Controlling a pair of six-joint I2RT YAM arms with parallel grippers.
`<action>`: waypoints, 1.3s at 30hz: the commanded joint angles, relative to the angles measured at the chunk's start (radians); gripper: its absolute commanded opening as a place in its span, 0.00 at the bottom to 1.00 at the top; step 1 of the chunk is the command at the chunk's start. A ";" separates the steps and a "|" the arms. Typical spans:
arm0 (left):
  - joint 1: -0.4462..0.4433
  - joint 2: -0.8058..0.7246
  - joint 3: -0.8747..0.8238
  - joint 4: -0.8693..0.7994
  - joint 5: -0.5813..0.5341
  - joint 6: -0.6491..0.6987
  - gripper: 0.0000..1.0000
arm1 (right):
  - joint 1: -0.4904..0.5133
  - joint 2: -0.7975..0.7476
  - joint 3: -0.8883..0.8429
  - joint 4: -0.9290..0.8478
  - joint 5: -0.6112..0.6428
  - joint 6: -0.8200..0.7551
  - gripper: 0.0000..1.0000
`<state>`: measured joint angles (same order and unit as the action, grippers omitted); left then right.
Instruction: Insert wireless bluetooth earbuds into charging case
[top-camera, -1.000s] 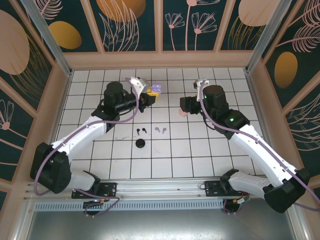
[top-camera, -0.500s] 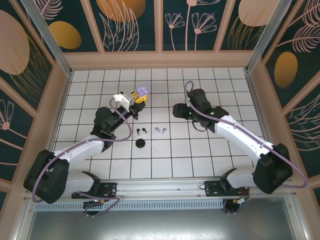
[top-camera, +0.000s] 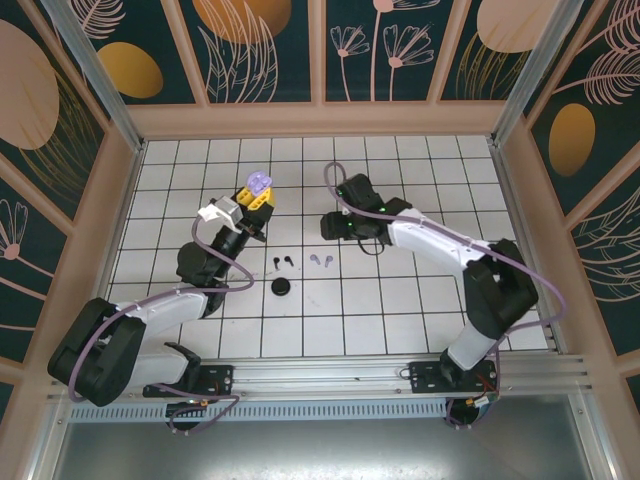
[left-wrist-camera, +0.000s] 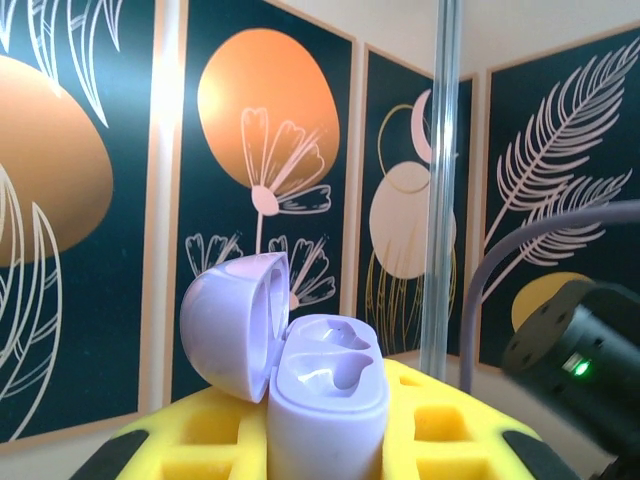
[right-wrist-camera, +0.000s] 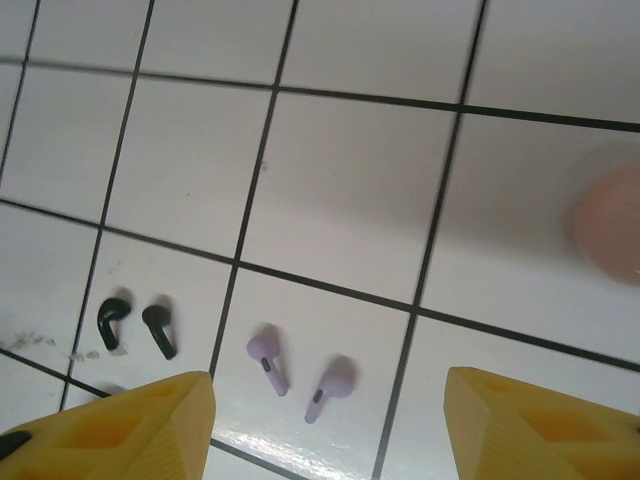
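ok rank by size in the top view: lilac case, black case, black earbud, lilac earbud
1. lilac case / black case: unsure, the lilac one is held nearer the camera
2. black earbud / lilac earbud: alike

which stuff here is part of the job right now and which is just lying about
In the job: open lilac case in left gripper; lilac earbuds on the tiles, ahead of the open right gripper.
Lying about for now: black earbuds; black case; blurred pink object.

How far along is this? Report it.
Done: lilac case open, both wells empty, held by the left gripper, jaws shut. In hand: right gripper, jaws open, hovers over the lilac earbuds. Left: seating them and the black earbuds, all lying on the tiles.
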<state>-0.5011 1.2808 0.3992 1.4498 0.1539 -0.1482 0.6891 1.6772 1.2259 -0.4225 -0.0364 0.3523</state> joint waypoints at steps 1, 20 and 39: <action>0.004 -0.009 -0.011 0.083 -0.020 -0.030 0.00 | 0.030 0.077 0.072 -0.093 -0.010 -0.100 0.60; 0.004 -0.041 -0.017 0.091 -0.034 -0.048 0.00 | 0.111 0.324 0.234 -0.171 0.010 -0.223 0.49; 0.003 -0.050 -0.025 0.092 -0.038 -0.047 0.00 | 0.136 0.413 0.293 -0.208 -0.002 -0.253 0.43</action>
<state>-0.5011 1.2499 0.3820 1.4918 0.1219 -0.1818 0.8185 2.0678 1.4860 -0.5930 -0.0322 0.1192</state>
